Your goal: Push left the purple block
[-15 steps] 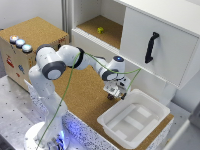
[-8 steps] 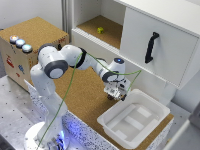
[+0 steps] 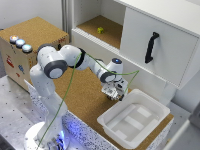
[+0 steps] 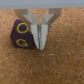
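In the wrist view the purple block (image 4: 22, 36) is a dark purple cube with yellow letters on its faces. It sits on the cork surface. My gripper (image 4: 42, 46) is down at the cork right beside the block, one finger against its side. The fingers are closed together with nothing between them. In the exterior view the gripper (image 3: 114, 93) is low over the cork next to the white tray's corner. The block is too small and too hidden under the hand to make out there.
A white tray (image 3: 134, 119) stands close to the gripper on the exterior view's right. A white cabinet has a black door handle (image 3: 151, 47), and its open shelf holds a small yellow-green object (image 3: 100, 30). A cork-topped box with buttons (image 3: 22, 44) is at the exterior view's left.
The arm has barely shifted; the gripper stays low over the cork by the tray's corner.
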`<state>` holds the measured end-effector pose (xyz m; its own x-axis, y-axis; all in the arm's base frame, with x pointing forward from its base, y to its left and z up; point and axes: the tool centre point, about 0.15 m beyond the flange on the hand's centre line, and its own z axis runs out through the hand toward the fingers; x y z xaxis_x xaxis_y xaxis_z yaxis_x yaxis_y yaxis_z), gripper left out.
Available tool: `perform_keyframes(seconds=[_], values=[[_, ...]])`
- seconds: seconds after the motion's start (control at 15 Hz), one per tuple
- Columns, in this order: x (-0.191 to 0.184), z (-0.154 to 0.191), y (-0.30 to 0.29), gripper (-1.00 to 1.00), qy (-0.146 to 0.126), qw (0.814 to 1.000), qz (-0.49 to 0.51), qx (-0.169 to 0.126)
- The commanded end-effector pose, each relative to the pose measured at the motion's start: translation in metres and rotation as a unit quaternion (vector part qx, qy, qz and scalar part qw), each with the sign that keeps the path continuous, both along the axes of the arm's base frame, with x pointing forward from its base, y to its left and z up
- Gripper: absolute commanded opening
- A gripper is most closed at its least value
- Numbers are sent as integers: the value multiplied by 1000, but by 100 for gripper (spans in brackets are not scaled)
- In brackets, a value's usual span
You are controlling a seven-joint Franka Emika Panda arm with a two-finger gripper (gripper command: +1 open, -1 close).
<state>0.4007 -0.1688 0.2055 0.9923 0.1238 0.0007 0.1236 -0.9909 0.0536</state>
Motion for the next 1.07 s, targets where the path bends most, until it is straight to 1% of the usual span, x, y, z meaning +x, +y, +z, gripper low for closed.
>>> perform_keyframes(seconds=[0.0, 0.13, 0.27, 0.4, 0.53, 0.6, 0.67, 0.87, 0.93, 1.0], values=[[-12, 10, 35, -100, -24, 999, 1, -34], [-15, 16, 46, -100, -26, 999, -3, -39], [-15, 14, 58, -100, -23, 999, -12, -43], [-18, 9, 68, -100, -14, 998, -17, -55], [-22, 3, 72, -100, -3, 998, -17, -58], [-25, 3, 73, -100, -3, 998, -14, -59], [-27, 5, 73, -100, -3, 998, -8, -55], [-30, 11, 75, -100, -6, 999, 14, -30], [-33, 12, 77, -100, -14, 999, 22, -27], [-35, 12, 78, -100, -14, 999, 29, -22]])
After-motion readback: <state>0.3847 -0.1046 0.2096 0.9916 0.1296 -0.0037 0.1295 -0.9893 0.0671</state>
